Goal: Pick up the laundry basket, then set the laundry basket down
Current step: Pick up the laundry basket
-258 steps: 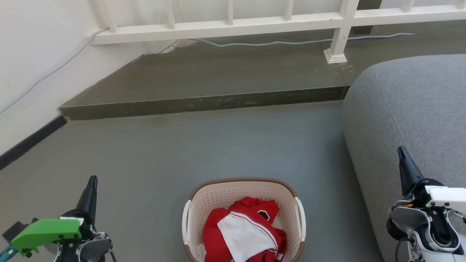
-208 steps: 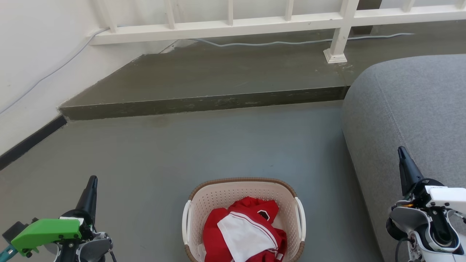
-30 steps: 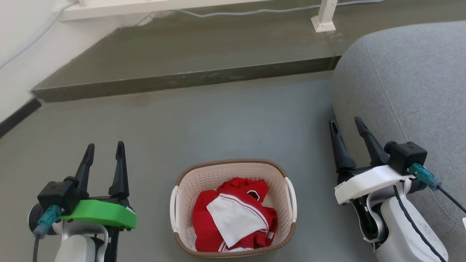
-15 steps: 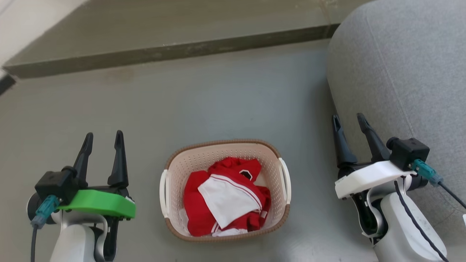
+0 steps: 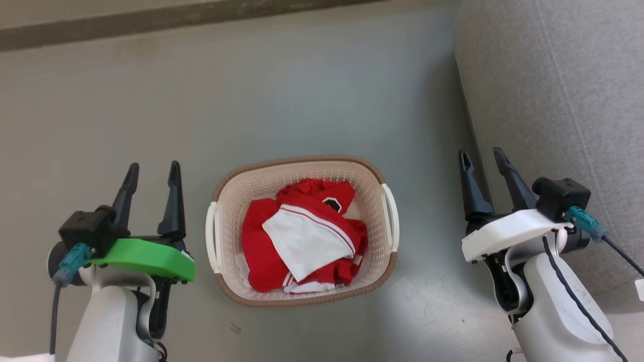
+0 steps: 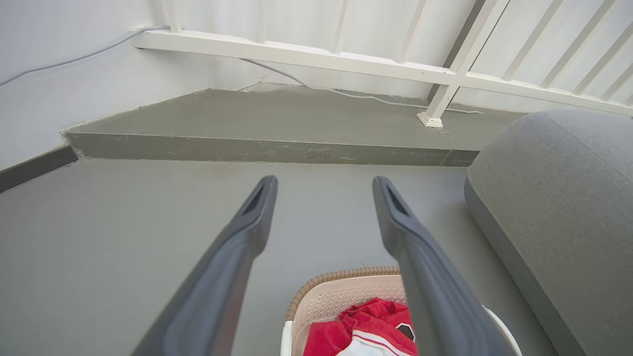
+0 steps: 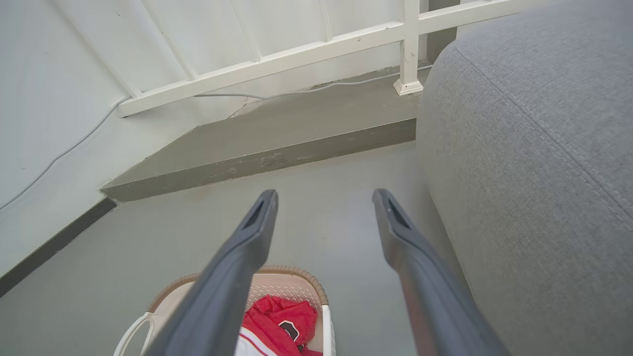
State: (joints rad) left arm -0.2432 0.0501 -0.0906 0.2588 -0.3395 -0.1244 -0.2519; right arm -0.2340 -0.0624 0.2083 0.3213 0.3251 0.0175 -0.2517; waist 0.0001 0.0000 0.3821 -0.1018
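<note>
Open across bare floor [image 5: 126, 100] left of the laundry basket [image 5: 302, 159], as far as the left gripper [image 5: 154, 165]. Narrower on the right: hemmed by the grey sofa [image 5: 553, 75], just beside the right gripper [image 5: 480, 151]. Blocked farther ahead by a raised step [image 6: 267, 148] and white railing [image 6: 316, 54].

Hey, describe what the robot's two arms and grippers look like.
Both forearms are pale and rounded. The left gripper has two long dark tapered fingers on a green bracket; the right gripper has the same fingers on a white bracket. Each carries a black block with a teal plug and cable.
</note>
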